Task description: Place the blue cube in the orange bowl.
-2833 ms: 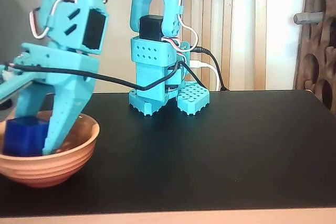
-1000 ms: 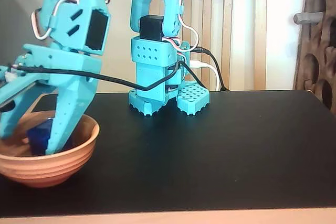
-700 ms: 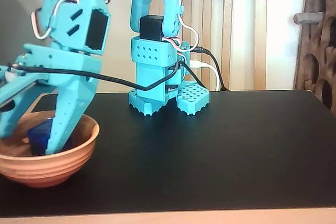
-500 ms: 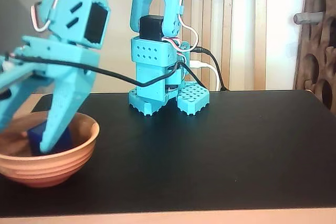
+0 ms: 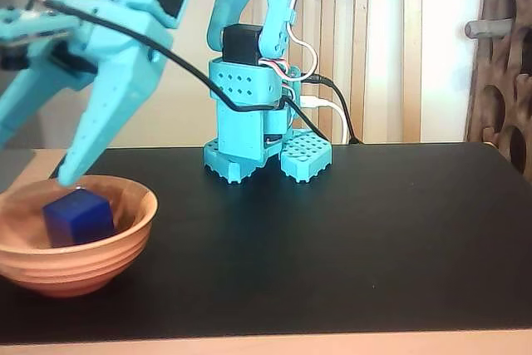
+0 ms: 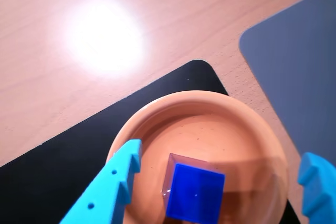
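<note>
Blue cube [image 6: 195,192] looks light, rigid and matte, so opposite flat faces are the place to pinch; slip risk seems low. It sits inside the orange bowl [image 6: 157,109], on the black mat at the worktop's [image 6: 63,98] edge. Fingers [image 6: 123,182] are spread wide, holding nothing, one either side of the cube, apparently clear of it.
</note>
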`<state>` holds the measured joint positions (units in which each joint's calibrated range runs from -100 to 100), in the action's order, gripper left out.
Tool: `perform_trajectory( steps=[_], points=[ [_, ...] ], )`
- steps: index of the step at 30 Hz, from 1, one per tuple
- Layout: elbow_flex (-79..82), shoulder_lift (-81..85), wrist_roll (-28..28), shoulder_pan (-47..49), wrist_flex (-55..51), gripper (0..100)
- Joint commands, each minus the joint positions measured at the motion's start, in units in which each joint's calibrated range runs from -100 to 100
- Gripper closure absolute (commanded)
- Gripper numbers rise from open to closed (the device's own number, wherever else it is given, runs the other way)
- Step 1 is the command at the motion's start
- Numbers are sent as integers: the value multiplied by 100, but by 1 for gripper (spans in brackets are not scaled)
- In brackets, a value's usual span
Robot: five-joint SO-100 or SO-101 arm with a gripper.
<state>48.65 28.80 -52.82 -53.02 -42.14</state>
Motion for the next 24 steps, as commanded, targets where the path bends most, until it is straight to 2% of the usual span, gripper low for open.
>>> perform_trajectory(
  steps=[1,14,24],
  points=[
    [353,1018,-146,297,85,66],
    [1996,3055,-156,1090,-2,66],
    [2023,3319,-161,1972,-438,66]
  ],
)
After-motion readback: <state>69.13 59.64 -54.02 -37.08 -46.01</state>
